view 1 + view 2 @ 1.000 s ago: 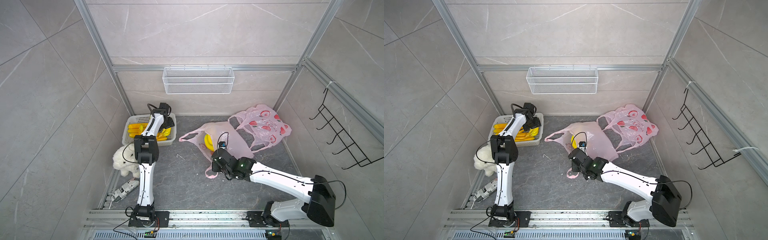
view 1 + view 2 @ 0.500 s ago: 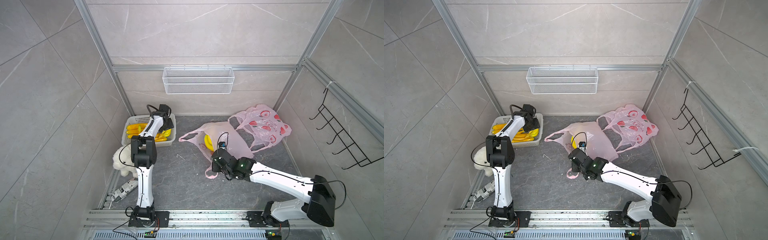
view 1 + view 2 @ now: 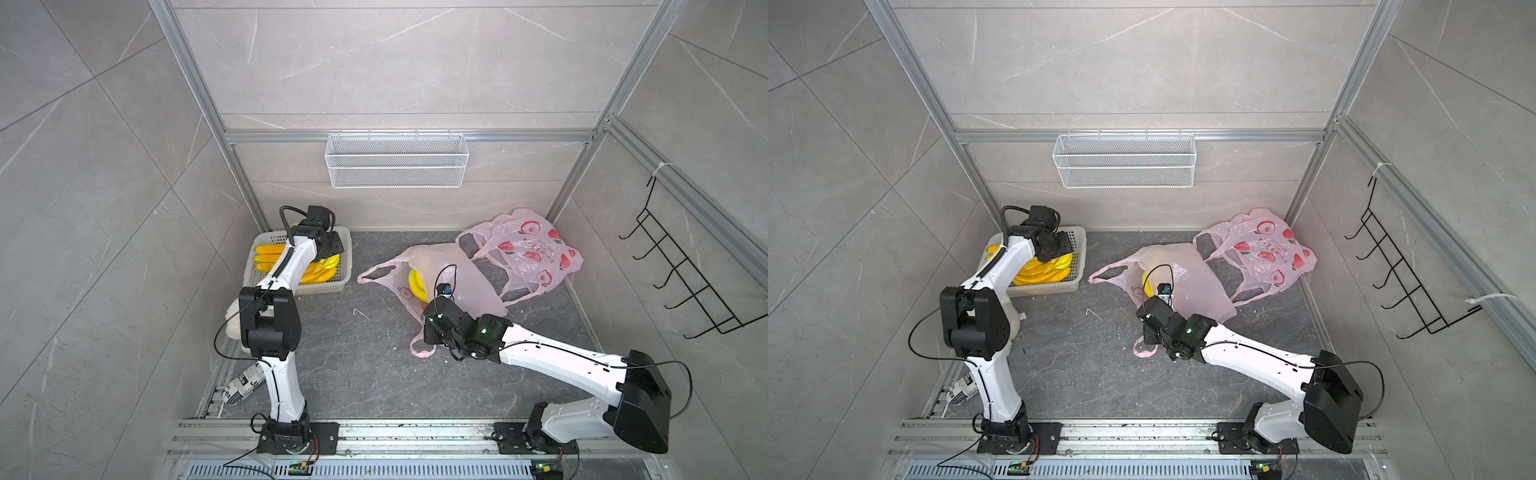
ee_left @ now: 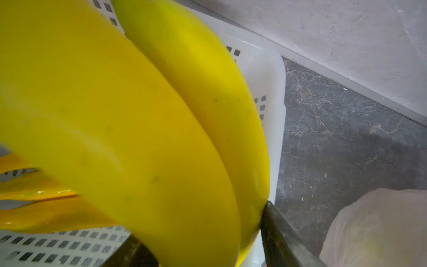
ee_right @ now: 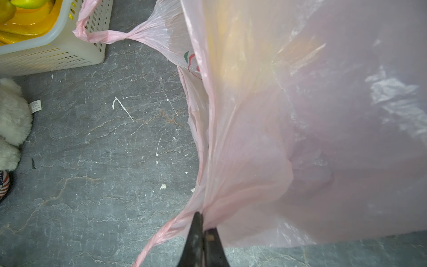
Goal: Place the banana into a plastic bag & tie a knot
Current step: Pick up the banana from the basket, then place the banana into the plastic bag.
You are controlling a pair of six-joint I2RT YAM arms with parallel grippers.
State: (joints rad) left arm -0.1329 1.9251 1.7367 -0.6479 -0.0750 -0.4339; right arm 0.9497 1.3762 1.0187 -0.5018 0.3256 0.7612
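Several yellow bananas (image 3: 266, 254) lie in a white perforated basket (image 3: 345, 286) at the back left. My left gripper (image 3: 329, 248) is above that basket. In the left wrist view its fingers (image 4: 277, 231) press a pair of bananas (image 4: 161, 138) from both sides, so the left gripper (image 4: 199, 222) is shut on the banana. A pink plastic bag (image 3: 469, 282) lies in the middle with a yellow banana (image 3: 415, 284) showing in its mouth. My right gripper (image 5: 203, 222) is shut on the bag's rim beside a twisted handle (image 5: 152, 242), holding the bag (image 5: 300, 115) up.
A second pink bag with strawberry prints (image 3: 528, 249) lies at the back right. A white plush toy (image 3: 232, 322) and a printed packet (image 3: 243, 384) sit by the left wall. On the back wall hangs a wire basket (image 3: 397, 162), and on the right wall a black hook rack (image 3: 681, 282).
The left arm's elbow has swung left and forward while its gripper rose out of the basket and narrowed onto the bananas. The right arm and the bag have not moved.
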